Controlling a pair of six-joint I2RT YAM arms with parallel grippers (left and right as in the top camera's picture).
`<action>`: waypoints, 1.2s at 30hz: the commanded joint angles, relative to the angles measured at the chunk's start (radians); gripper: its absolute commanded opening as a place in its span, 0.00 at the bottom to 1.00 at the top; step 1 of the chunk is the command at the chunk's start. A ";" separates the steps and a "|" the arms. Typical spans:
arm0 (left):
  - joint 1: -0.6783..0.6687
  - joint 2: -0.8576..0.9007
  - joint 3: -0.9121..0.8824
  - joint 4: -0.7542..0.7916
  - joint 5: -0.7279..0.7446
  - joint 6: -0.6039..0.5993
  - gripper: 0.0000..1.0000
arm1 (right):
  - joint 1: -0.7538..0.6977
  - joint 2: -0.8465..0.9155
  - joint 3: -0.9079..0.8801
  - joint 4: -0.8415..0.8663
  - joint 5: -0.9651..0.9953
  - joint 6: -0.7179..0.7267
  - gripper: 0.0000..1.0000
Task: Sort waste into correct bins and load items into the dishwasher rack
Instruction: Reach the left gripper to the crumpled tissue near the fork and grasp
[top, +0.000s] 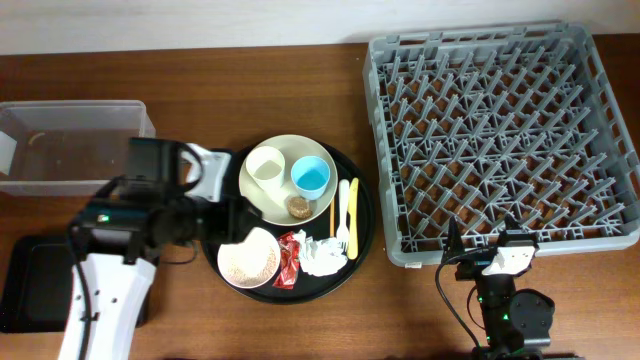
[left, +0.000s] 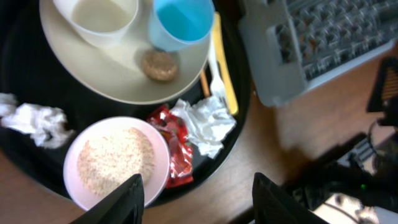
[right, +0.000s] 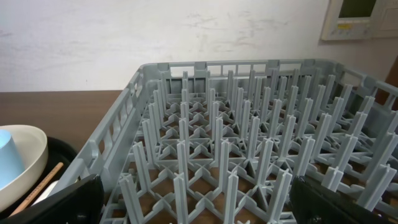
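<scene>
**Left gripper** (left: 198, 182): released. The jaws stand apart with nothing between them. It hangs over the near-left edge of the round tray (top: 350, 268), and the fingers are well above the bowl's rim; they do not touch it.

**Right gripper** (right: 196, 183): released, jaws fully apart, empty. It sits well right of the tray and faces into the rack.

**Items on the tray**
- Bowl (top: 248, 258): pink, upright, at the tray's near-left edge, holding loose rice (left: 115, 158).
- Wrapper (top: 290, 255): red, on the tray floor just right of the bowl.
- Napkin (top: 322, 255): crumpled, touching the wrapper on its right side.
- Second napkin (left: 34, 121): at the tray's left side, seen only in the left wrist view.
- Plate (top: 262, 200): cream, on the far half of the tray.
- White cup (top: 265, 164) and blue cup (top: 312, 177): both upright on the plate, side by side.
- Brown lump (top: 298, 207): on the plate, near the blue cup.
- Stick (top: 332, 212), fork (top: 343, 210), knife (top: 353, 215): lying parallel along the tray's right side, in that order outward from the plate.

**Receptacles**
- Rack (top: 500, 140): grey, right of the tray.
- Tub (top: 70, 145): clear, to the tray's far left.
- Black bin (top: 30, 280): to the tray's near left, partly hidden by the left arm.
</scene>
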 joint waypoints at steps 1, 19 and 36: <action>-0.230 0.028 0.011 0.012 -0.143 -0.110 0.56 | 0.006 -0.007 -0.005 -0.006 0.011 0.009 0.98; -0.601 0.534 0.010 0.185 -0.364 -0.290 0.56 | 0.006 -0.007 -0.005 -0.006 0.011 0.009 0.98; -0.671 0.534 -0.047 0.207 -0.519 -0.347 0.56 | 0.006 -0.007 -0.005 -0.006 0.011 0.009 0.98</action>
